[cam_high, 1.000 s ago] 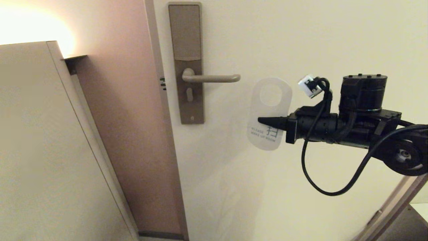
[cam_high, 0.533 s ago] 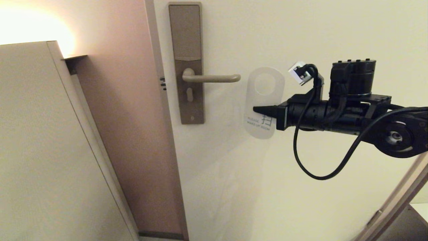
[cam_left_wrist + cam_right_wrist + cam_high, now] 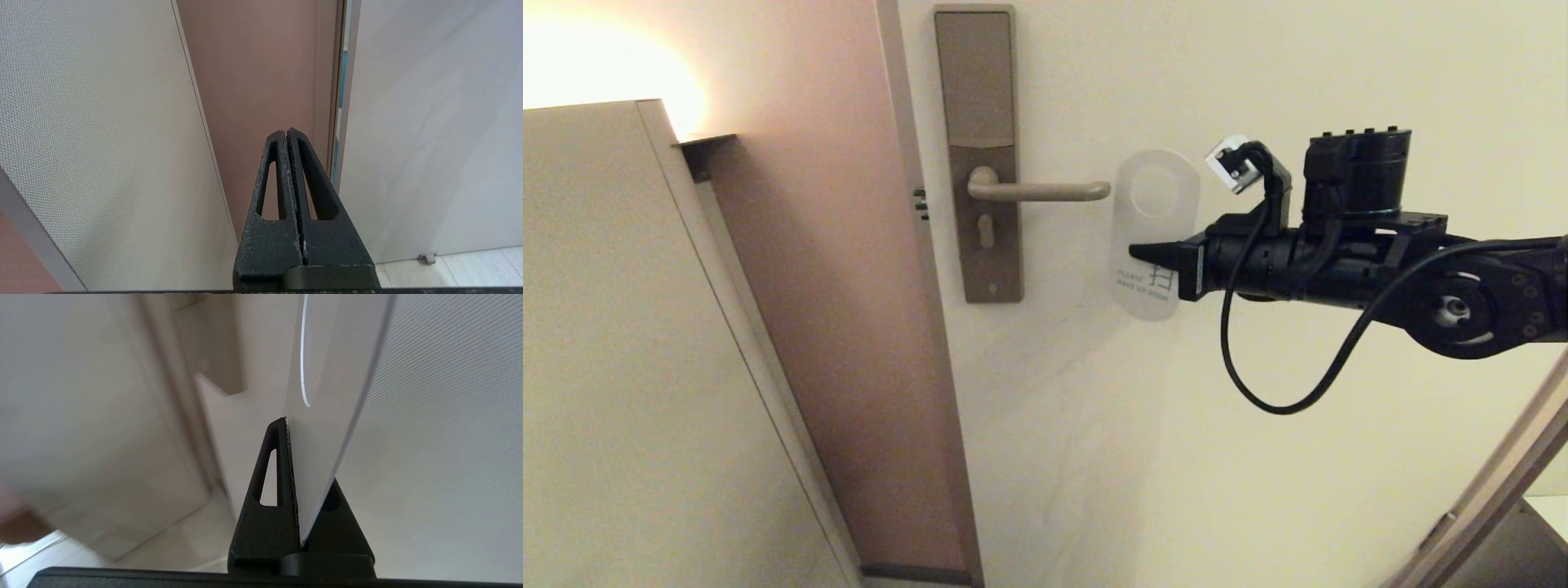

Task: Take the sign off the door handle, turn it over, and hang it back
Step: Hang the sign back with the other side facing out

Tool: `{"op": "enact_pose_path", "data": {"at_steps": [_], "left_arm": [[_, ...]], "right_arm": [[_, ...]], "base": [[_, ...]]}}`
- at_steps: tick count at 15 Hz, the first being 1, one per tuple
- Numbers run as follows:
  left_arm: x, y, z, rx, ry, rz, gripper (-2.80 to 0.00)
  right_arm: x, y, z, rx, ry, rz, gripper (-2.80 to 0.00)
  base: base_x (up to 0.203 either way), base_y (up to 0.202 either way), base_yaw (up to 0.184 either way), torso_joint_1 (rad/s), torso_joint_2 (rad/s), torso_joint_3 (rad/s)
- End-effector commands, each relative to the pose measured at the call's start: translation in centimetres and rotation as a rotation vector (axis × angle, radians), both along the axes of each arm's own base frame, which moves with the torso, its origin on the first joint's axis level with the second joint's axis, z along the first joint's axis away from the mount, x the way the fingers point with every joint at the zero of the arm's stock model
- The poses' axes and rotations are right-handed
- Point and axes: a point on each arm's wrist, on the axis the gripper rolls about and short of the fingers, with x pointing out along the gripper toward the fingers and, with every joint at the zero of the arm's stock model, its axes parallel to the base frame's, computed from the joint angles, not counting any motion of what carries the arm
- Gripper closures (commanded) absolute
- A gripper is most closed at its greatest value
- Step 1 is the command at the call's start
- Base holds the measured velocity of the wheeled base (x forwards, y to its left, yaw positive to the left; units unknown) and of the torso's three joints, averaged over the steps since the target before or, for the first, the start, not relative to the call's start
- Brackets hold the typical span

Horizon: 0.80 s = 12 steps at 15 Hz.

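Observation:
The sign (image 3: 1154,233) shows its white "PLEASE MAKE UP ROOM" side and hangs upright in the air, oval hole at the top. My right gripper (image 3: 1135,252) is shut on its lower half, coming in from the right. The sign's left edge is just right of the rounded end of the door handle (image 3: 1041,192), with the hole about level with the lever. In the right wrist view the sign (image 3: 327,416) stands edge-on between the fingers (image 3: 265,486) of my right gripper (image 3: 286,420). My left gripper (image 3: 286,132) is shut and empty, out of the head view, pointing at the door frame.
The brown lock plate (image 3: 976,98) carries the handle on the cream door (image 3: 1258,449). The door frame (image 3: 915,343) and a pinkish wall lie to the left. A beige panel (image 3: 621,367) fills the left foreground.
My right gripper has carried the sign up and to the left, from below and right of the handle's tip to right beside it.

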Motion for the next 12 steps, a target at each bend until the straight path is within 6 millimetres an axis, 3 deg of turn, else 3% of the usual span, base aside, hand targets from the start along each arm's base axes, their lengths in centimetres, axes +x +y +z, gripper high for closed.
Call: {"op": "enact_pose_path", "data": {"at_steps": [1,5,12], "left_arm": [[0.0,0.0,0.0,0.0,0.001,0.0,0.0],[0.0,0.0,0.0,0.0,0.003,0.0,0.0],[0.0,0.0,0.0,0.0,0.002,0.0,0.0]], "right_arm": [[0.5,0.8,0.1,-0.006,0.003,-0.01,0.0],[0.2,1.5,0.3,-0.026,0.012,-0.053,0.0],[-1.3,0.9,1.2,-0.06,0.041,-0.118,0.0]], "base": [[0.0,0.0,0.0,0.0,0.0,0.0],[0.0,0.0,0.0,0.0,0.0,0.0],[0.0,0.0,0.0,0.0,0.0,0.0]]}}
